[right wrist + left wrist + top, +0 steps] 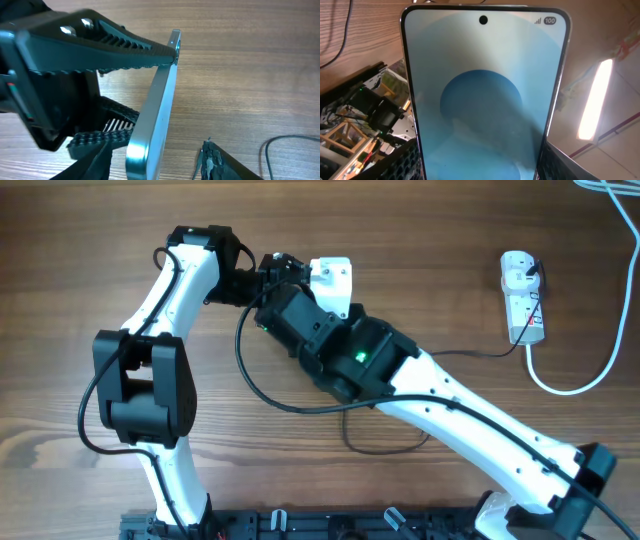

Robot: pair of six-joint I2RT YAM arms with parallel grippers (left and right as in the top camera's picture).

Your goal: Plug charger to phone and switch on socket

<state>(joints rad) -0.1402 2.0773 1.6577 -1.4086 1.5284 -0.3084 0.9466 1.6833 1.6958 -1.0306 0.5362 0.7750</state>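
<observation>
Nearest the left wrist lens, the phone [485, 100] fills the view with its screen lit. It is clamped across its width by the left jaws, whose ribbed pads [407, 162] press its long edges. The right wrist view shows it edge-on, raised off the bench [420, 230] and tilted. The right jaws stand apart on either side of the phone's near short end; whether they touch or hold anything cannot be told. The charger [480, 353] trails from the socket [522, 298] under the right arm, and its tip is hidden. The socket lies well apart at the far right. The step in hand is judged to be bringing the open right jaws to the phone to take it. The next move calls for closing the right jaws on the phone.
</observation>
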